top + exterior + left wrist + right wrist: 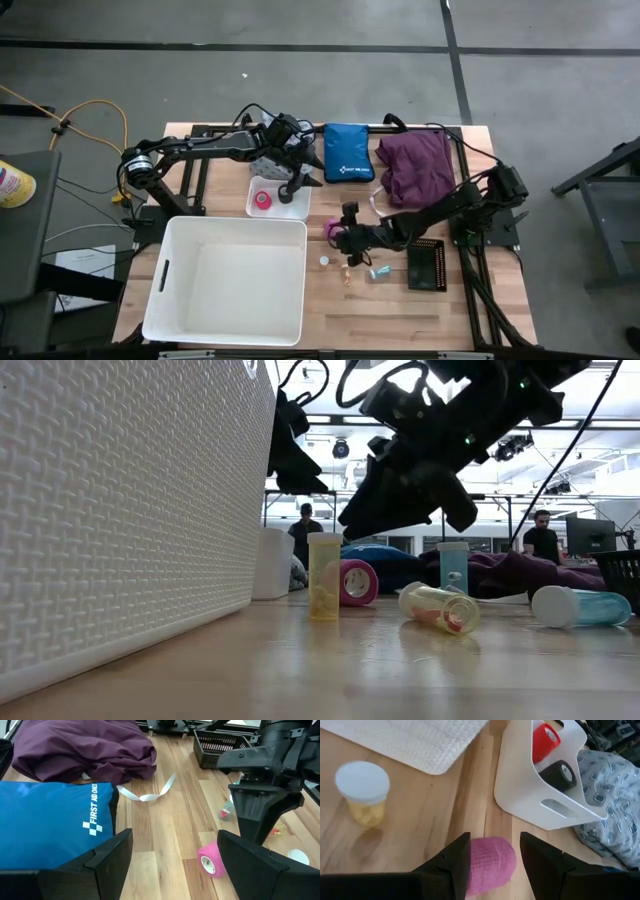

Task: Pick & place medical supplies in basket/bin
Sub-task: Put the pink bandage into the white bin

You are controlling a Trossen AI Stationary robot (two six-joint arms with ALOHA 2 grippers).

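A pink tape roll (331, 232) (492, 862) lies on the wood beside the large white basket (225, 280). My right gripper (346, 236) (492, 865) is open and hovers just above the roll, one finger on each side; the low view shows the gripper (405, 500) clear of the roll (358, 582). My left gripper (300, 182) (172, 865) is open, in the air between the small white bin (278, 197) and the blue pouch (348, 152). The bin holds a red roll (545, 737) and a black roll (561, 772). The purple cloth (415, 165) and the grey patterned cloth (612, 800) lie on the table.
Several white-capped vials stand or lie near the middle of the table: a yellow upright one (324, 575) (364, 790), one on its side (440, 608), a teal one (580, 606). A black mesh basket (427, 265) sits on the right. A white strip (150, 795) lies by the purple cloth.
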